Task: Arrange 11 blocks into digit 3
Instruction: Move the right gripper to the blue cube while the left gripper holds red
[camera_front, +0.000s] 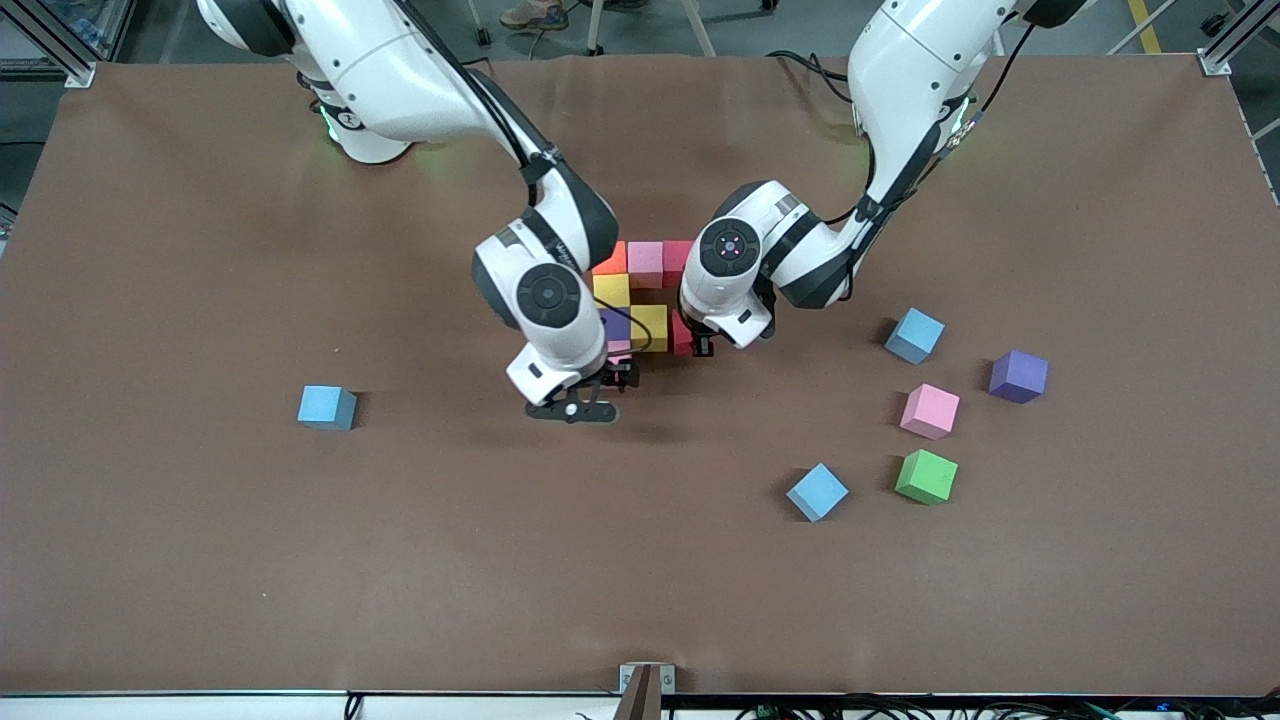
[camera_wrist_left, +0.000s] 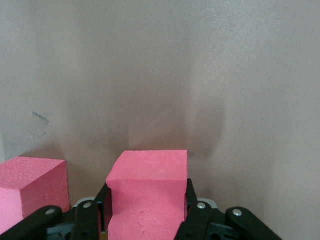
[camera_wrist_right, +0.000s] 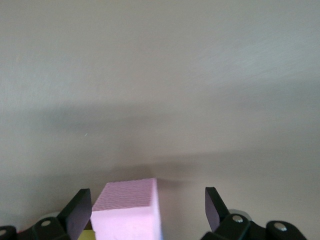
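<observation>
At the table's middle stands a cluster of blocks: orange (camera_front: 612, 262), pink (camera_front: 645, 263) and red (camera_front: 678, 258) in the row farthest from the front camera, then yellow (camera_front: 611, 290), then purple (camera_front: 616, 326) and yellow (camera_front: 650, 327). My left gripper (camera_front: 701, 345) (camera_wrist_left: 147, 200) is shut on a red block (camera_front: 683, 336) (camera_wrist_left: 149, 186) beside that yellow one; a second red block (camera_wrist_left: 30, 186) shows close by. My right gripper (camera_front: 622, 370) (camera_wrist_right: 147, 210) is open above a pink block (camera_front: 620, 351) (camera_wrist_right: 127, 212) at the cluster's near edge, which lies close to one finger (camera_wrist_right: 80, 212).
Loose cubes lie toward the left arm's end: light blue (camera_front: 914, 335), purple (camera_front: 1018, 376), pink (camera_front: 929, 411), green (camera_front: 926, 476) and light blue (camera_front: 817, 491). One light blue cube (camera_front: 327, 407) lies alone toward the right arm's end.
</observation>
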